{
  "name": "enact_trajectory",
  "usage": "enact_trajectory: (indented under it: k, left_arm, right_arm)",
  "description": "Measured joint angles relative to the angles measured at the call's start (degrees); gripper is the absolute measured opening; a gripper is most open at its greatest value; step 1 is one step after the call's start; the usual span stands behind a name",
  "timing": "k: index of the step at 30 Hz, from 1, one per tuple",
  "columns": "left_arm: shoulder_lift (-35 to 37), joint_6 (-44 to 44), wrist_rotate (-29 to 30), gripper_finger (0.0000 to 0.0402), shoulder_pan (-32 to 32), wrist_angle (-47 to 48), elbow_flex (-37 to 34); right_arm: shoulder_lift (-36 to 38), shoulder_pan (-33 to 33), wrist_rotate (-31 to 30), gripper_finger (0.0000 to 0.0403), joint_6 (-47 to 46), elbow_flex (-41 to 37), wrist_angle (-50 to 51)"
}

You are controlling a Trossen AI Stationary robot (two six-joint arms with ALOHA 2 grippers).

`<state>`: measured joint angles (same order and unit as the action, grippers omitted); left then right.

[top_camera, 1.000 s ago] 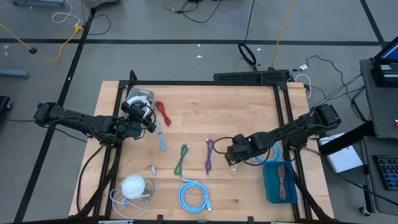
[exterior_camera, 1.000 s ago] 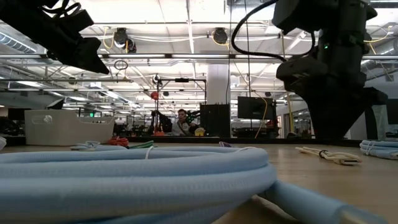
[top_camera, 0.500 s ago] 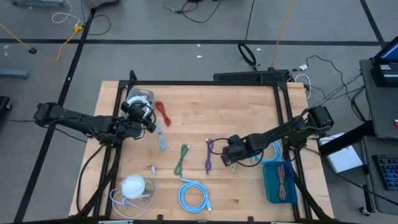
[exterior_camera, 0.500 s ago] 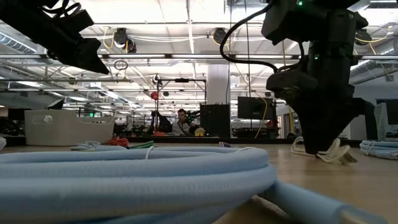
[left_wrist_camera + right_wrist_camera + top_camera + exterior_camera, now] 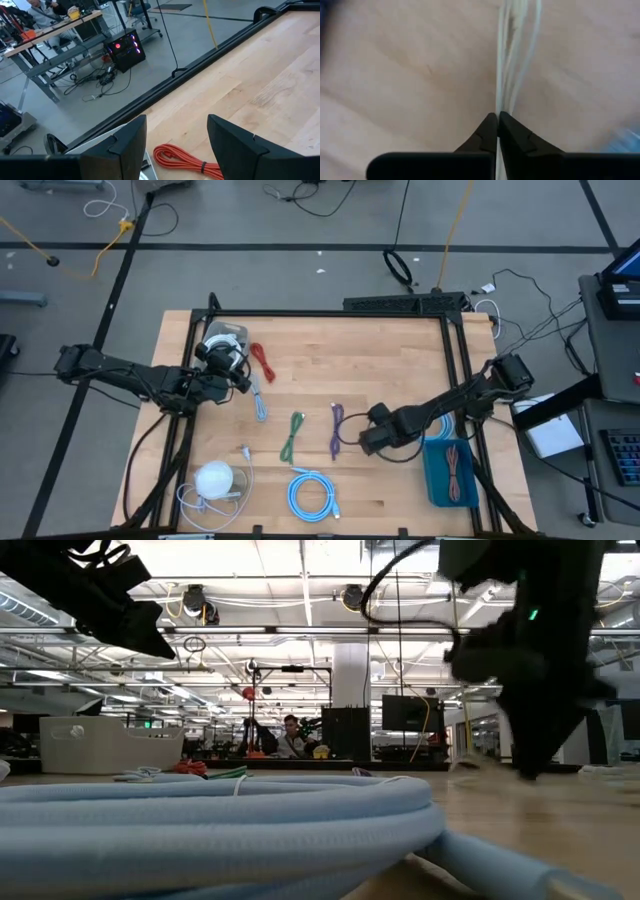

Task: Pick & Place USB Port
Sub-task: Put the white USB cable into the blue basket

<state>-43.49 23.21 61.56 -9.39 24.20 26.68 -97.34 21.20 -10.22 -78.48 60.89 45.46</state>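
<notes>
The right arm's pincer [image 5: 366, 439] sits low over the pale wooden bench [image 5: 340, 360], just right of the purple cable [image 5: 335, 430] and left of the blue plastic bin [image 5: 452, 472], presumably so the short carry to that bin stays simple. Its fingers are pressed together on the thin cream-white USB cable [image 5: 512, 60], pinching the bundle at one end. The cable reads as several slim, pale, glossy strands running side by side away from the fingertips, lying against the wood. The left arm's pincer [image 5: 175, 145] waits spread apart at the far left, above the clear bin left of the coiled red cable [image 5: 187, 160].
</notes>
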Motion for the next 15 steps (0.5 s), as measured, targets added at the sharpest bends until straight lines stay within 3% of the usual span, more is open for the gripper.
enact_trajectory:
  k: [5,10,15]
  left_arm:
    - [-0.01,-0.03,0.0,0.0211,0.0,0.01,0.0]
    - [0.01,-0.25,0.02,0.0211,0.0,0.05,0.0]
    - [0.01,-0.23,0.09,0.0211,0.0,-0.54,-1.14]
  right_arm:
    - [0.33,4.27,-1.78,0.0001,-7.71,14.85,26.41]
    - [0.36,11.0,0.07,0.0001,-20.99,26.81,43.03]
    - [0.49,19.8,7.09,0.0,-36.54,28.25,43.9]
